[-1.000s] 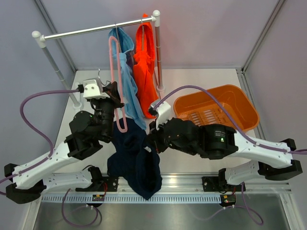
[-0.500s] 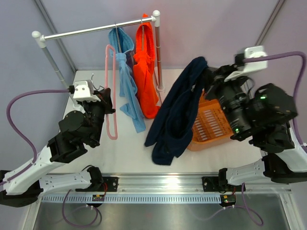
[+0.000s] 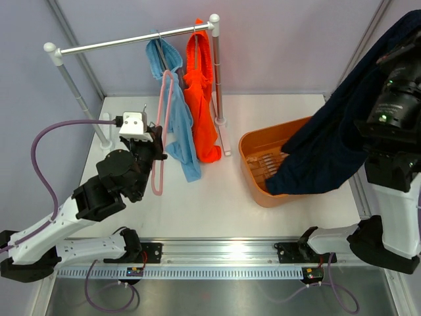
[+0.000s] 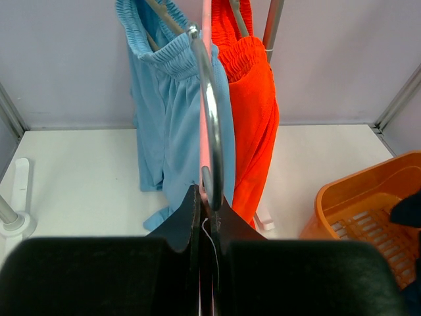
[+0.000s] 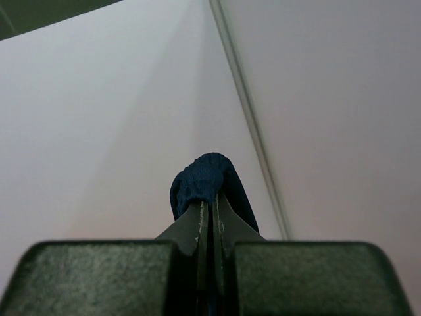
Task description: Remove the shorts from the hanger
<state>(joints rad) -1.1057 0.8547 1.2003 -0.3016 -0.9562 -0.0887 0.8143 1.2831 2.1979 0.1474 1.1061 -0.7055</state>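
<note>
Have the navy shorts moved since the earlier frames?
Yes. The navy shorts have swung right and up, away from the clothes rack: from the table's near edge to hanging from the shut right gripper above the orange basket.

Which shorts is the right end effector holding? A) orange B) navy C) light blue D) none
B: the right end effector is shut on a fold of the navy shorts; the light blue shorts and orange shorts hang on the rail.

I read colours: dark navy shorts [image 3: 335,138], plain | light blue shorts [image 3: 179,131], plain | bright orange shorts [image 3: 200,105], plain | hanger [image 3: 156,191] pink with silver hook [image 4: 212,118] | basket [image 3: 258,187] orange | table [image 3: 217,191] white | rail [image 3: 131,41] silver, white ends
</note>
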